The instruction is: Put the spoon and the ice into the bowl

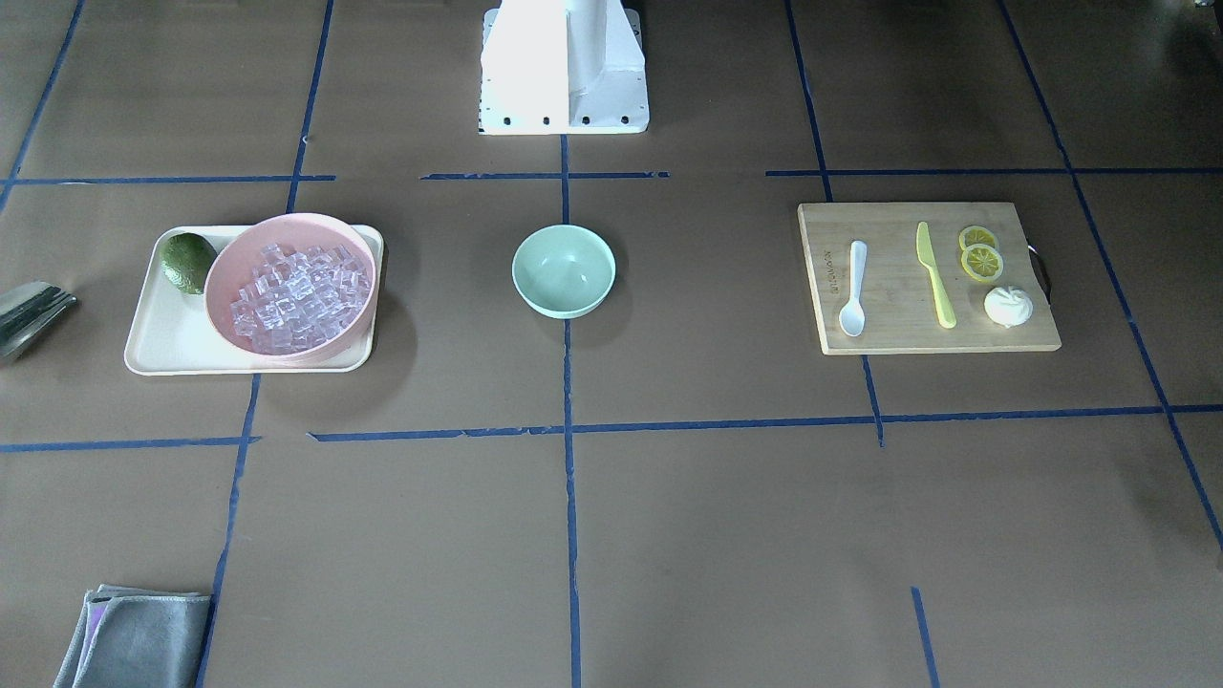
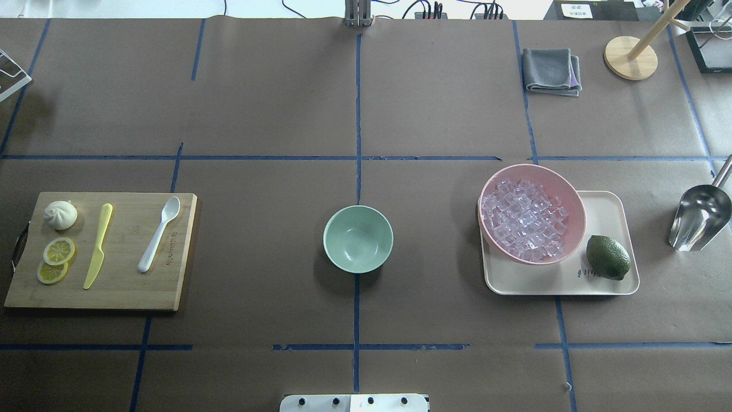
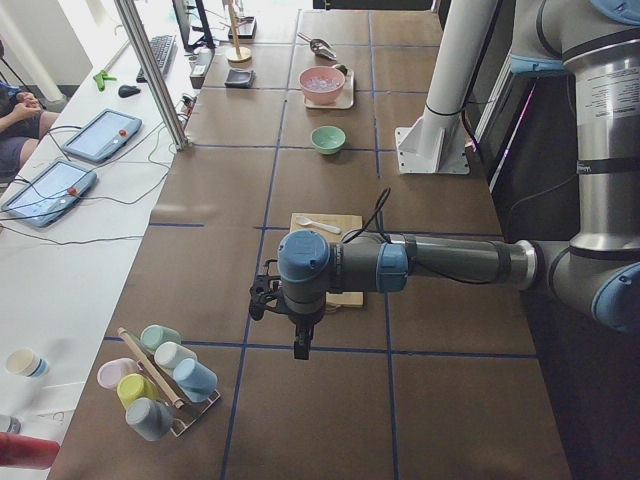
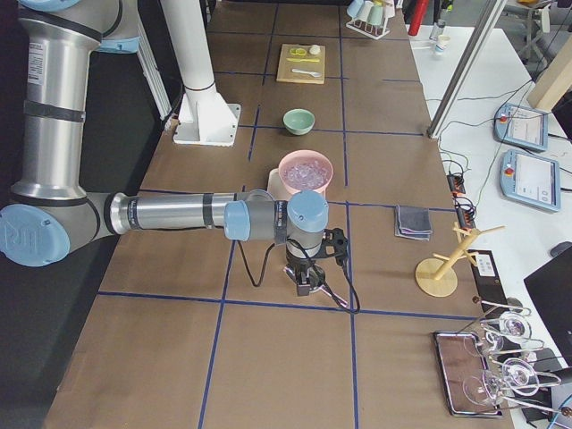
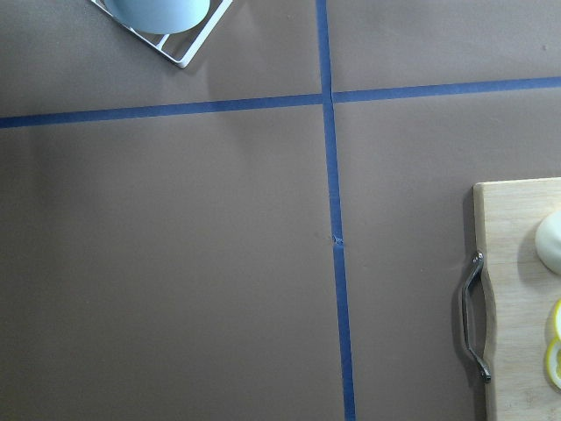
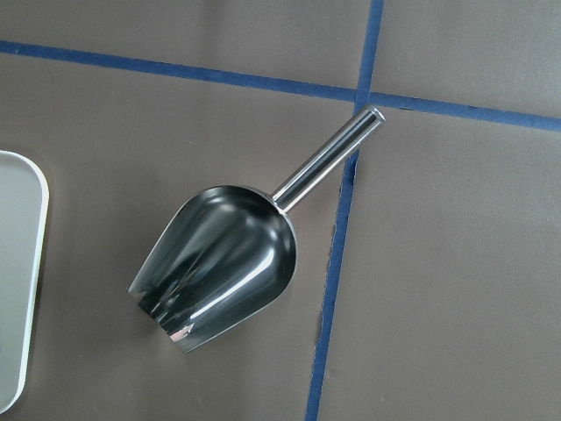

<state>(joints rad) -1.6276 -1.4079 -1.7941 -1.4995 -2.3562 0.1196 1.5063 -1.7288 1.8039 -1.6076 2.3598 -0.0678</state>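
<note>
**While both arms hang at the table's ends, spoon and ice lie apart from the bowl**

While the brown table (image 2: 257,103) stretches wide under its blue tape lines, the two arms reach out level over its ends. The left arm (image 3: 440,262) points its left claw (image 3: 299,347) down just past the handle end of the cutting board (image 2: 123,274). The right arm (image 4: 170,213) hangs its right claw (image 4: 304,288) beyond the tray (image 2: 606,206). Each claw shows only in a side view, so how far it is open cannot be told, but it has hold of nothing.

The pink bowl (image 2: 569,191) sits on the tray. The green bowl (image 2: 358,238) stands upright and empty at the table's middle, between board and tray and well apart from both. A steel scoop (image 2: 699,217) lies on the table beside the tray, below the right claw.

The spoon (image 2: 159,233) lies flat on the board, its scoop end away from the robot, near the yellow-green knife (image 2: 98,246). A lime (image 2: 608,257) rests on the tray, just beside the pink bowl. A white bun (image 2: 60,215) and lemon slices (image 2: 59,250) lie beyond the knife. The ice (image 2: 523,218) is heaped in the pink bowl.
</note>
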